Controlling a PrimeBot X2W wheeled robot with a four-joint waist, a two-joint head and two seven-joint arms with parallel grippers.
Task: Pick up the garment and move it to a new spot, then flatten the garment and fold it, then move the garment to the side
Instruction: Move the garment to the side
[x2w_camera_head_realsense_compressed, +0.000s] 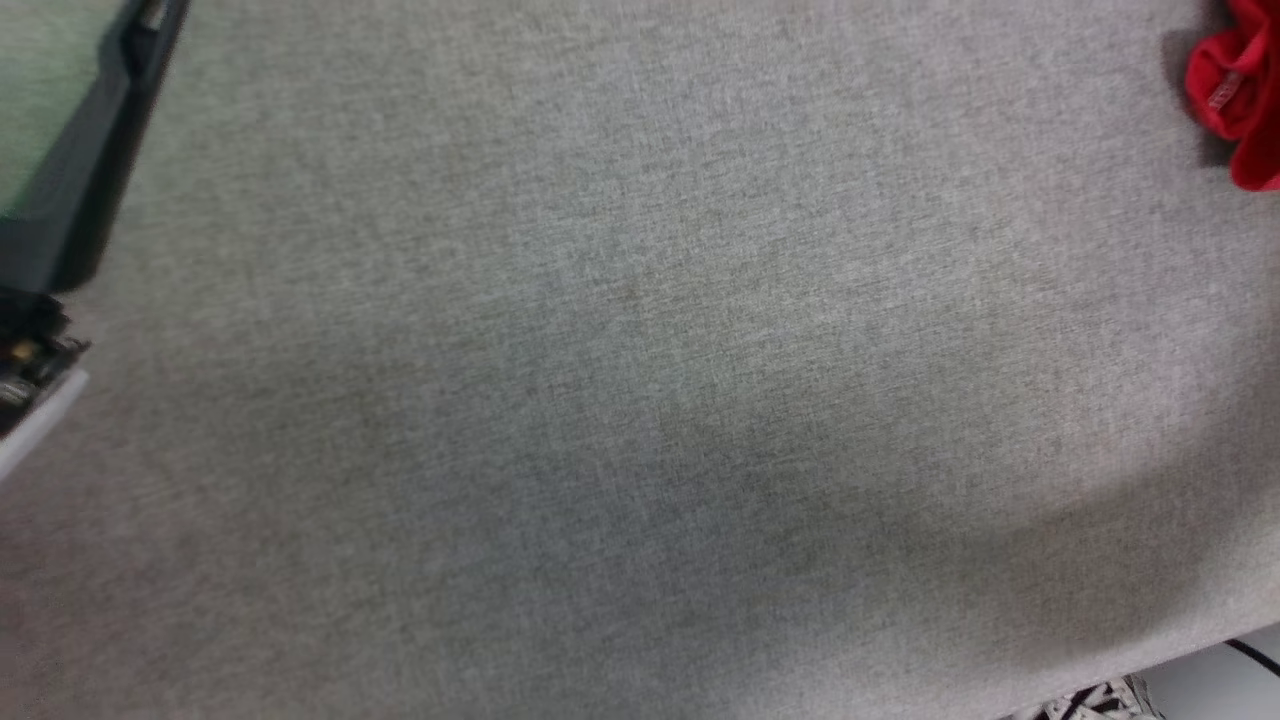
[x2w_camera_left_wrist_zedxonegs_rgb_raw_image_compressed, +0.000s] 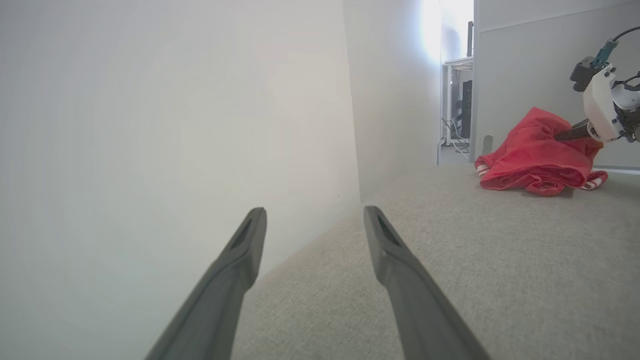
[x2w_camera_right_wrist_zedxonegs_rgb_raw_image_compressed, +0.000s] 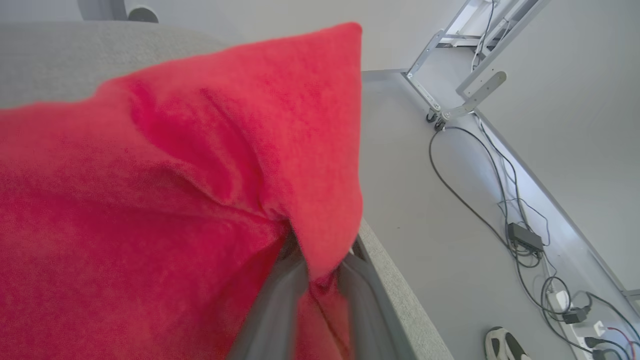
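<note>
Right gripper (x2w_camera_right_wrist_zedxonegs_rgb_raw_image_compressed: 320, 265) clenched on a garment (x2w_camera_right_wrist_zedxonegs_rgb_raw_image_compressed: 175, 190) fold draped over it (likely for lifting) | left gripper (x2w_camera_left_wrist_zedxonegs_rgb_raw_image_compressed: 314, 220) spread, empty, garment far ahead.

Red garment (x2w_camera_left_wrist_zedxonegs_rgb_raw_image_compressed: 535, 155), red-and-white striped edges; mottled grey surface (x2w_camera_head_realsense_compressed: 640, 400).

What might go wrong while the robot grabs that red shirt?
1. The right claw pinches just one fold of the shirt, so it might slip free when lifted.
2. The shirt lies close to the table edge; a tug could drop it among the cables on the floor.
</note>
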